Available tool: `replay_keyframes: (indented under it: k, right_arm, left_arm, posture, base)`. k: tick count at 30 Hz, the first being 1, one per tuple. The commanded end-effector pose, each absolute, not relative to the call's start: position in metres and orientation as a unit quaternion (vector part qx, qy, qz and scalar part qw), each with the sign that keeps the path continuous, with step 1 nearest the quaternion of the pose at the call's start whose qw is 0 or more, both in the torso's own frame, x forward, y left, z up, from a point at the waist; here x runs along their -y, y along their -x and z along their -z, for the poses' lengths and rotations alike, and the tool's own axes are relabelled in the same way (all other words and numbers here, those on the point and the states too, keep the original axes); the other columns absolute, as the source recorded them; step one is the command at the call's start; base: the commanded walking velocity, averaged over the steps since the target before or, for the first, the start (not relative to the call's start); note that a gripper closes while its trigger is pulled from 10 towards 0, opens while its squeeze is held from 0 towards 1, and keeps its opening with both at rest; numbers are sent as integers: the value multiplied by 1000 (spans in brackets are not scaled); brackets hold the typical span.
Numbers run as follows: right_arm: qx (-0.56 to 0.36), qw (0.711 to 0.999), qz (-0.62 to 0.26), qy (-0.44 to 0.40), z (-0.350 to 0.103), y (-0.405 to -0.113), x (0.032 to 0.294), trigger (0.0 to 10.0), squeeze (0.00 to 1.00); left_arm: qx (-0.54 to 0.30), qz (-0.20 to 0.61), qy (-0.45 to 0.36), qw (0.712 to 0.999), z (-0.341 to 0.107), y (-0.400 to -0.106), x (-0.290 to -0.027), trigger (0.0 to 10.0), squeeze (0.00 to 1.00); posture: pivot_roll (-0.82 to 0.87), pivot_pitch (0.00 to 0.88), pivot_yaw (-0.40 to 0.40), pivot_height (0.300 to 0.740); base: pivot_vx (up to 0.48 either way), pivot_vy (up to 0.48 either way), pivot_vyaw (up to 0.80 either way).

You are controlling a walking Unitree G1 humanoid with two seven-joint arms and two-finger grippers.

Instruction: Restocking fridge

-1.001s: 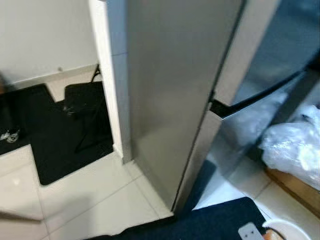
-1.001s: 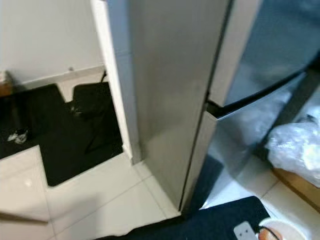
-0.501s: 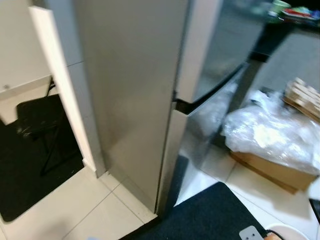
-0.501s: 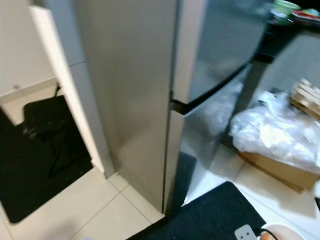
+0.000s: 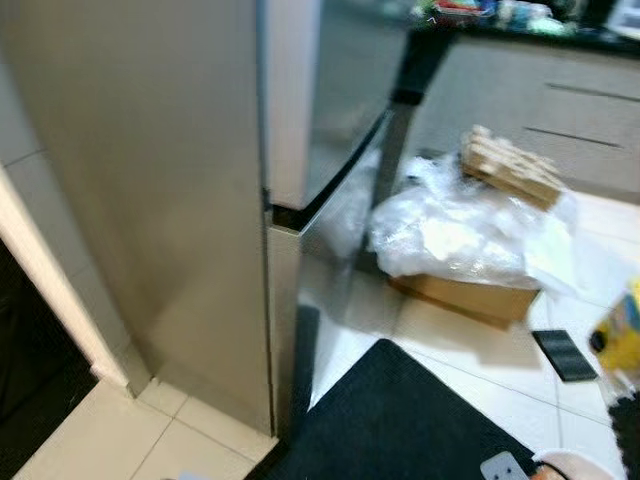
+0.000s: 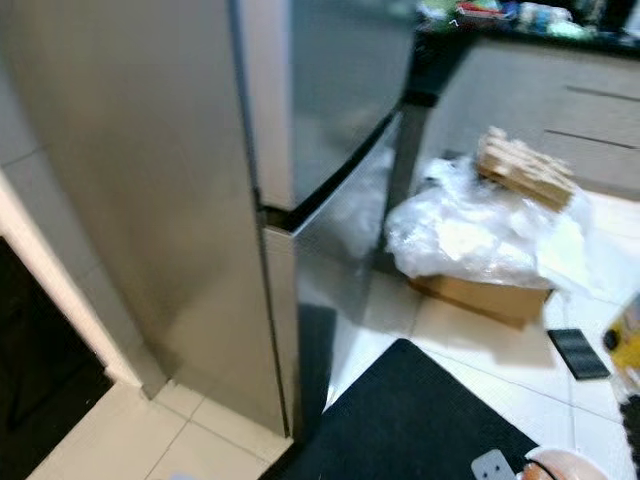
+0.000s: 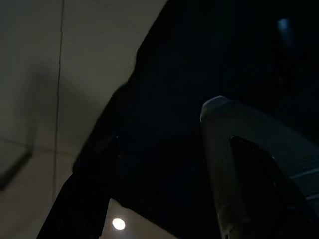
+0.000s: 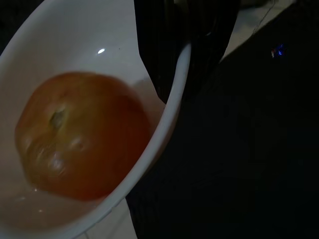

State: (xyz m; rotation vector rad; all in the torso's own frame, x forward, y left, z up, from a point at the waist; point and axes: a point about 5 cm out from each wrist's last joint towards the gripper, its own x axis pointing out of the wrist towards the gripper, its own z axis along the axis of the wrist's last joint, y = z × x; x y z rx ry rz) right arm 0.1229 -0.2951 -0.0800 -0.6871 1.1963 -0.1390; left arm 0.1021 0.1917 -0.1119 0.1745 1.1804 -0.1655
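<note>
Pale tiled floor (image 5: 470, 350). Steel fridge (image 5: 150, 200) stands on it, both doors shut. Dark mat (image 5: 400, 420) lies before the fridge, 1 corner near its base. Cardboard box (image 5: 465, 295) sits on the tiles beside the fridge, draped in clear plastic (image 5: 460, 230). 1 small dark flat object (image 5: 563, 355) lies on the tiles near the box.
</note>
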Motion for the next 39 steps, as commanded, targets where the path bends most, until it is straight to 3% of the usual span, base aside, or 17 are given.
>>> replay_keyframes:
  k: [1,4,20,39]
  right_arm:
    - [-539,778,64,316,79,-129,292,10000,0]
    - [-537,779,62,316,79,-130,292,10000,0]
    - [-537,780,55,317,79,-131,290,10000,0]
    - [-537,781,50,314,79,-132,289,10000,0]
  left_arm:
    - [-574,79,-78,812,115,-90,-190,10000,0]
    - [-573,80,-78,812,115,-90,-190,10000,0]
    - [-575,76,-72,812,116,-90,-189,10000,0]
    - [-575,59,-71,813,115,-89,-194,10000,0]
  posture:
    - [-35,0,-26,740]
    - [-35,0,-26,740]
    - [-36,0,-29,740]
    - [-37,0,-29,740]
  base:
    - [0,0,0]
    - [0,0,0]
    - [0,-472,0]
    - [0,-51,0]
